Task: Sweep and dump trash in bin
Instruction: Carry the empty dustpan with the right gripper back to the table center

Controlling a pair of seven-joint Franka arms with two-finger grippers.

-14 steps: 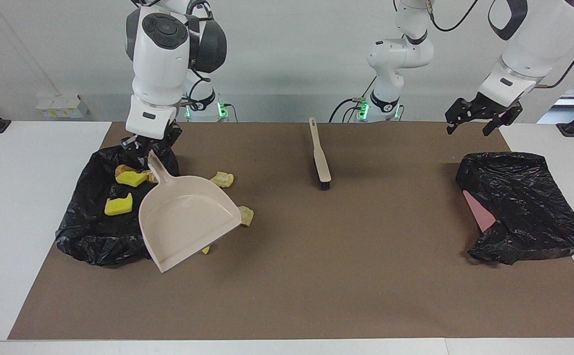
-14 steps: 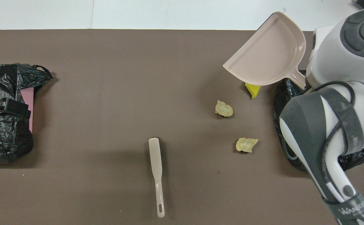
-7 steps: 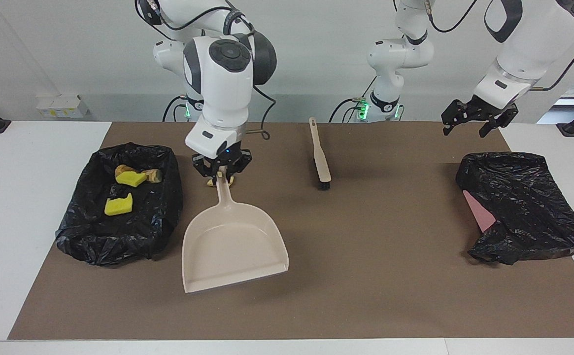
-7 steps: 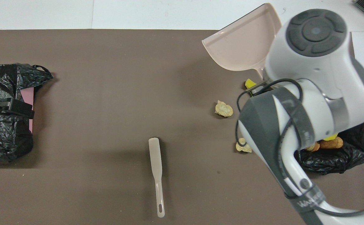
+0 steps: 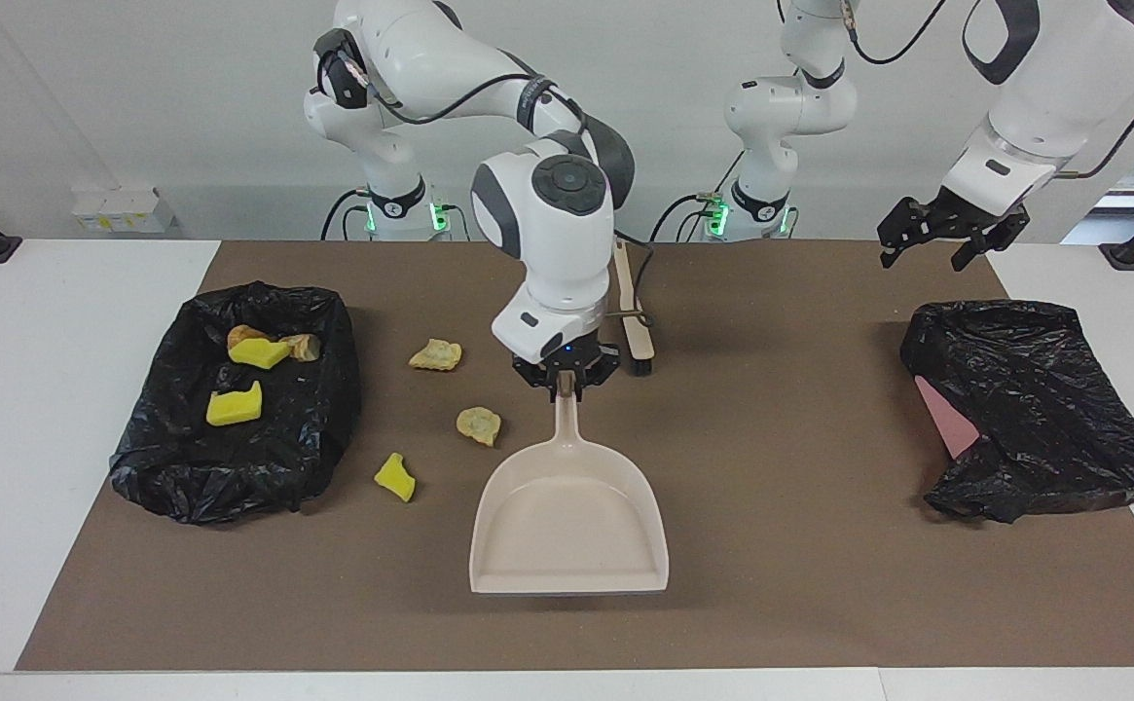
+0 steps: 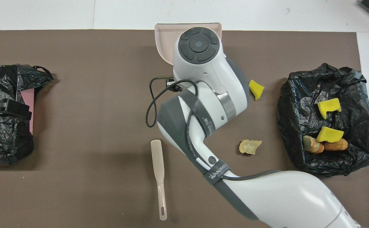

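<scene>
Beige dustpan (image 5: 568,521), handle pinched in the right claw (image 5: 566,382), mouth pointing away from the robots.

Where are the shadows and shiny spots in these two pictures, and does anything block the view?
Facing view: a soft shadow lies under the dustpan, and the bin bag with the trash shows crinkly glints. Overhead view: the right arm covers most of the dustpan and one tan lump; the brush throws a faint shadow.

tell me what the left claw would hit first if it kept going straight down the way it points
Probably the brown mat just beside the black bag at the left arm's end of the table: the open left claw appears over the bag in the overhead view, though the facing view leaves depth unclear, so it might reach the bag first.
</scene>
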